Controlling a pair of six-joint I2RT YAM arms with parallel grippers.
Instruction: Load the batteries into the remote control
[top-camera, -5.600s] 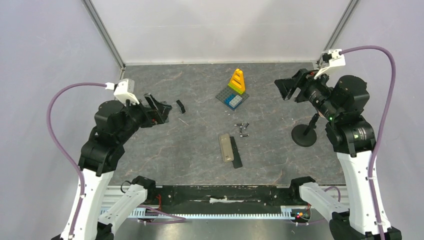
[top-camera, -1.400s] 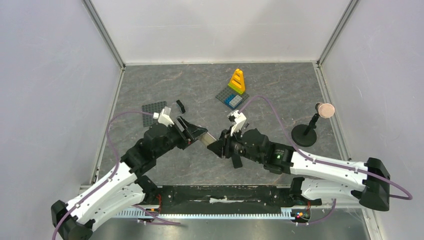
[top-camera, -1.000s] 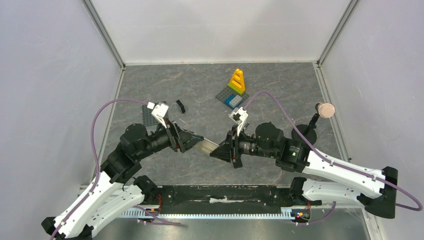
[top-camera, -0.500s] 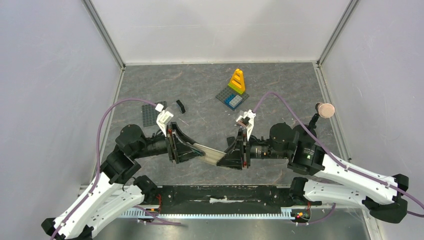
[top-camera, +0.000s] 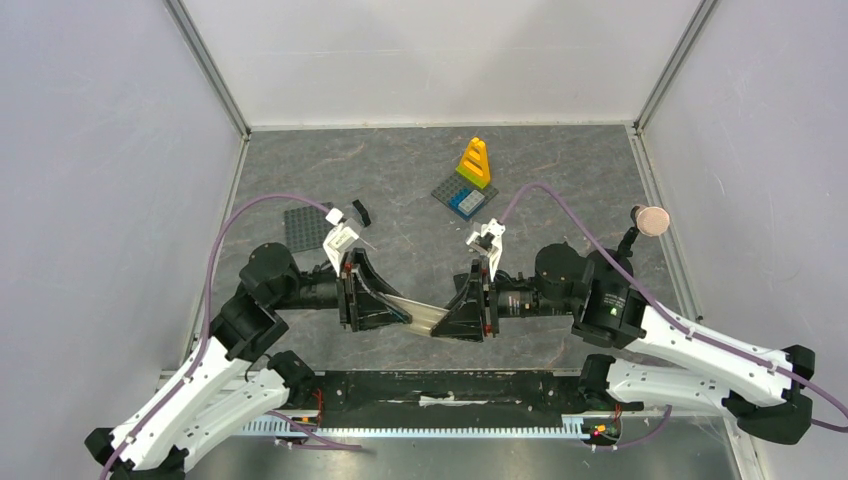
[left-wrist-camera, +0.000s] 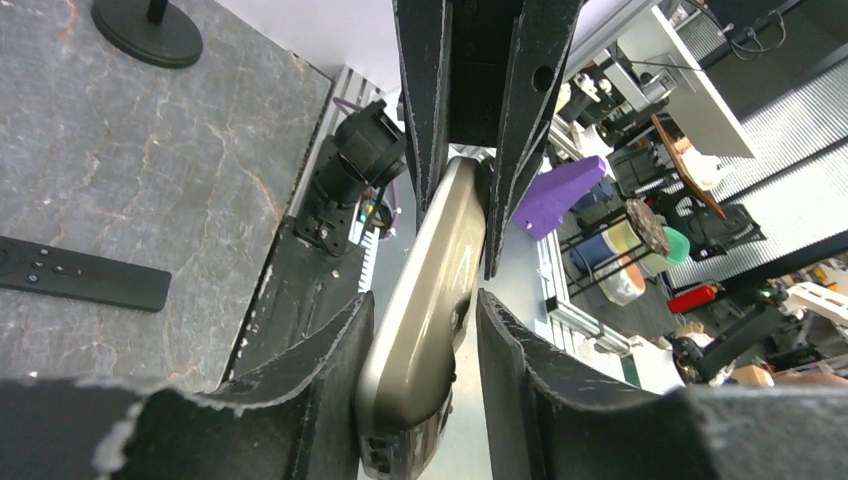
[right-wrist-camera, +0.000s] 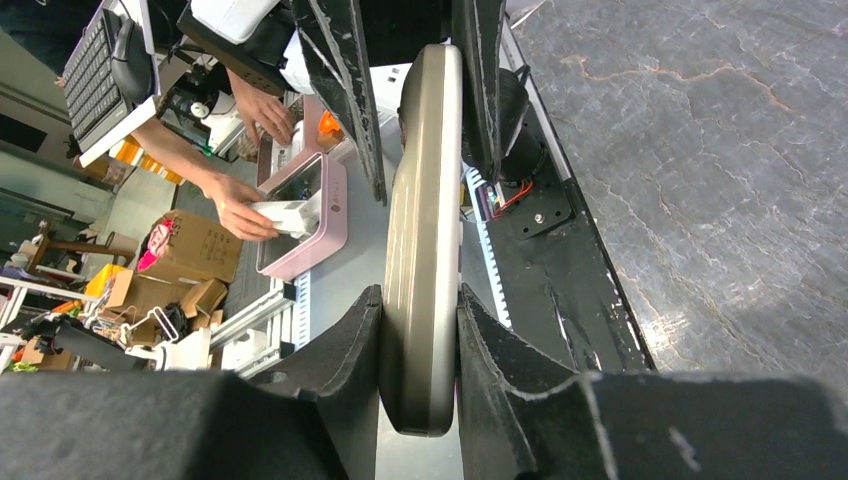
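No legible text, labels, numbers anywhere; remote control (right-wrist-camera: 422, 250) shows none.

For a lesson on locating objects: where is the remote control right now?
In the top view the remote control is off the table, near-centre, bridging the arms: the right gripper clamps its right end, its left end sits inside the left gripper.

Grey marbled tabletop (top-camera: 400, 170) with a bit of clutter toward the back. There's a yellow and orange brick wedge (top-camera: 474, 160) sitting on the far corner of a small grey studded plate (top-camera: 446, 190), which also has a blue brick (top-camera: 466, 201) on it. Off to the left, a darker studded plate (top-camera: 303, 228) lies flat, with a small black brick piece (top-camera: 361, 212) near it, not touching. On the right side there's a black stand with a round pinkish top (top-camera: 651, 220). A flat black strip (left-wrist-camera: 80, 285) lies near the table's front edge.
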